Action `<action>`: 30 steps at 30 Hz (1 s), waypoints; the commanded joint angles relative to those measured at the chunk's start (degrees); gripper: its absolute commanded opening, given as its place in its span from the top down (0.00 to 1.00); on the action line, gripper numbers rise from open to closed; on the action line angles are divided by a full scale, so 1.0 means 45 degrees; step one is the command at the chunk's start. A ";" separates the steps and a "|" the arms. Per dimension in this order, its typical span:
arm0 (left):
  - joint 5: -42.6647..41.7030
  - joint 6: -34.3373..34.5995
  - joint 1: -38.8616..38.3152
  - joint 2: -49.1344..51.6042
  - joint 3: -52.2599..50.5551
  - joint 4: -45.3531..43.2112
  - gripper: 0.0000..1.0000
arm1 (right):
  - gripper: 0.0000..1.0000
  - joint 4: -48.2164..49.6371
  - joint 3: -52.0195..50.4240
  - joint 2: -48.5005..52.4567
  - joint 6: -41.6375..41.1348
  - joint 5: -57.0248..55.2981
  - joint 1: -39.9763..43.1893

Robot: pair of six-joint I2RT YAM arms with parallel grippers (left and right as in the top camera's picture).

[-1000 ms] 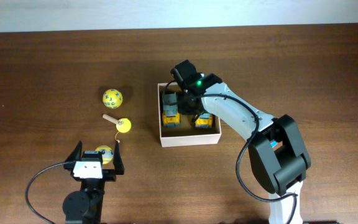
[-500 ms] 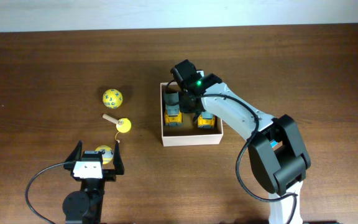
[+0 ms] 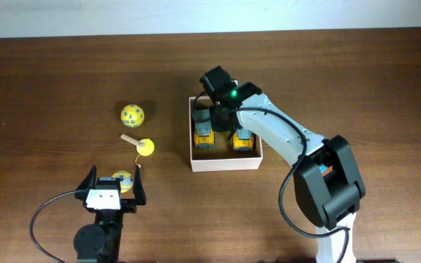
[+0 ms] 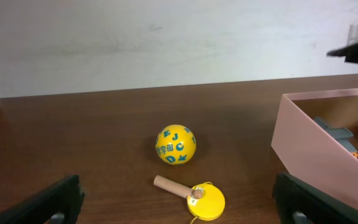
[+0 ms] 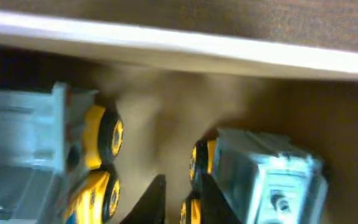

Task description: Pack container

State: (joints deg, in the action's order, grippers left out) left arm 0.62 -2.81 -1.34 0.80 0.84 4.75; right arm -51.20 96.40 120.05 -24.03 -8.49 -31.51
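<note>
From above, the container sits on the desk a little right of centre. My right arm reaches down into it, so that my right fingers sit low between the left truck and the right truck, both inside the walls. On the open desk to the left lie a lettered ball and a peg toy with a yellow disc. My left fingers are spread wide over a small yellow ball; the left-hand finger stands clear of it, but I cannot tell whether the right-hand one touches it. From my left wrist I see the lettered ball ahead, with the peg toy nearer and just beside it, both apart from the container wall at the right. My two fingers stand far apart at the bottom corners, gripping nothing. The small ball does not show here. From my right wrist I look along the tan floor to the white far wall, with a truck on each side. My fingers are drawn almost together at the bottom edge, and I can see nothing caught between them. I judge the packing partly done: two toys are in and four wait outside. The next move calls for keeping my right fingers inside the container. My left fingers then need to close squarely on the small ball, which could easily roll away.
</note>
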 commanded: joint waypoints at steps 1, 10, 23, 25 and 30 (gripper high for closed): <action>-0.0102 -0.0204 0.0078 -0.0039 -0.0068 0.0010 0.01 | 0.92 -0.0933 0.0860 -0.0437 0.0049 0.0476 -0.0078; -0.0097 -0.0204 0.0078 -0.0039 -0.0068 0.0010 0.01 | 0.96 -0.3055 0.0928 -0.0442 -0.0442 0.0991 -0.0092; -0.0102 -0.0209 0.0078 -0.0039 -0.0068 0.0010 0.01 | 0.96 -0.4998 0.0908 -0.0442 -0.1166 0.1224 -0.0413; -0.0097 -0.0204 0.0078 -0.0039 -0.0068 0.0010 0.01 | 0.96 -0.4974 0.0855 -0.0442 -0.1253 0.1175 -0.0578; -0.0097 -0.0204 0.0078 -0.0039 -0.0068 0.0010 0.01 | 0.96 -0.4532 0.0359 -0.0442 -0.1481 0.1083 -0.0772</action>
State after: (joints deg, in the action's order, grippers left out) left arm 0.62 -2.81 -1.34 0.80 0.84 4.75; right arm -72.12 99.31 119.74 -28.88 -3.36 -34.30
